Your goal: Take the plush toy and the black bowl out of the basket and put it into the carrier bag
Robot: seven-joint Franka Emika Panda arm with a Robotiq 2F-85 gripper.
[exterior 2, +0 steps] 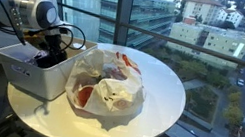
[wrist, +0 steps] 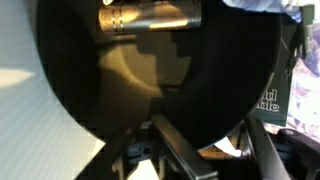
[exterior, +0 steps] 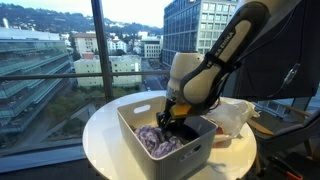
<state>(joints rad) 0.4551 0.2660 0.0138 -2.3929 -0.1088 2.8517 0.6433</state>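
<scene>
A white basket stands on a round white table. A purple and white plush toy lies in its near part. The black bowl fills the wrist view and shows as a dark shape under the arm in an exterior view. My gripper is down inside the basket. Its fingers are apart, with the bowl's rim between them. The carrier bag, clear plastic with red print, lies crumpled beside the basket.
The round table stands by tall windows over a city. A green printed item shows beside the bowl. A chair and a dark backdrop stand behind the bag.
</scene>
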